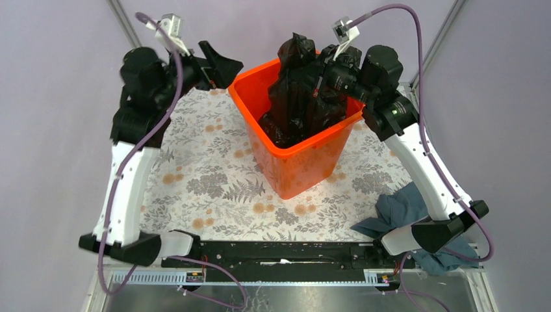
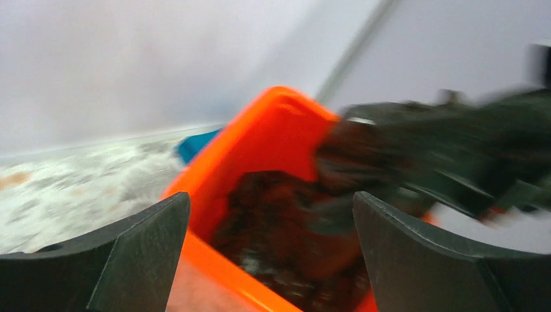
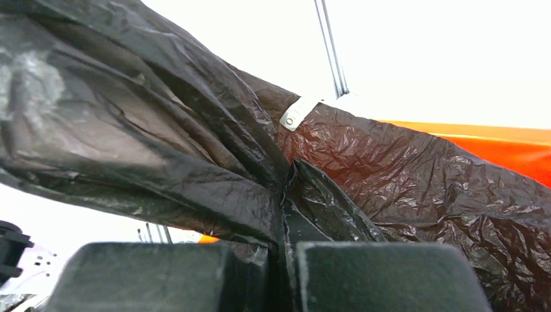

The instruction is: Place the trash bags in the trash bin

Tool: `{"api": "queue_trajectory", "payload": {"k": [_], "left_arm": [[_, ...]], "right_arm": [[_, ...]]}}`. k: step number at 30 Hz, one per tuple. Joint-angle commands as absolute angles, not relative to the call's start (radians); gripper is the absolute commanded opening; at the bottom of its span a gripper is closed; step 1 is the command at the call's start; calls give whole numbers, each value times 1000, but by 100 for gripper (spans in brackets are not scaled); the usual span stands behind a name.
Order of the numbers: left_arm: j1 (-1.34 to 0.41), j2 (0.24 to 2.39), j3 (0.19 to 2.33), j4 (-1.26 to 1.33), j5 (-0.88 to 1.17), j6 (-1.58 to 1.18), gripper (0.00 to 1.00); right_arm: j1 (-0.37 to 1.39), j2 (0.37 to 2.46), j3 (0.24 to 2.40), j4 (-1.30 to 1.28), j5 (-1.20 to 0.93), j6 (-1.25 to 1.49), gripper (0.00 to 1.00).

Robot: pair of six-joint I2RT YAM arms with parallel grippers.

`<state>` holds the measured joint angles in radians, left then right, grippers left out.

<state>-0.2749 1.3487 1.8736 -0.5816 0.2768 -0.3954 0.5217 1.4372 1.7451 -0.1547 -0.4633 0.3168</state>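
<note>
The orange trash bin (image 1: 300,159) stands in the middle of the table. The black trash bag (image 1: 295,97) sits partly inside it, its top sticking up above the rim. My right gripper (image 1: 320,68) is above the bin's far right side, shut on the upper part of the bag. In the right wrist view the wrinkled bag (image 3: 195,130) is pinched in my right gripper (image 3: 284,260), with the bin rim (image 3: 494,140) behind. My left gripper (image 1: 227,70) hangs open just outside the bin's far left corner, holding nothing. Through my left gripper (image 2: 269,240) I see the bin (image 2: 260,130) and the bag (image 2: 292,221), blurred.
A floral cloth (image 1: 208,175) covers the table. A grey-blue cloth (image 1: 403,211) lies at the near right by the right arm's base. A bright blue cloth (image 2: 195,144) shows beyond the bin in the left wrist view. Grey walls close in behind the bin.
</note>
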Motion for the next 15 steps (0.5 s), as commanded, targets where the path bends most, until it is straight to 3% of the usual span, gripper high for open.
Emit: {"api": "queue_trajectory", "payload": {"k": [1,6,12,15], "left_arm": [[-333,1252,1776,-321,625,-580,99],[-530,1290,1860,-312,559,-542,99],[-618,1338,1912,-263,491,-559,99],[-654,1338,1912,-258,344,-582,99]], "right_arm": [[533,1465,1821,-161,-543,247,0],[569,1459,1814,-156,-519,246,0],[627,1450,1802,-186,-448,219,0],[652,1441,1785,-187,-407,212,0]]}}
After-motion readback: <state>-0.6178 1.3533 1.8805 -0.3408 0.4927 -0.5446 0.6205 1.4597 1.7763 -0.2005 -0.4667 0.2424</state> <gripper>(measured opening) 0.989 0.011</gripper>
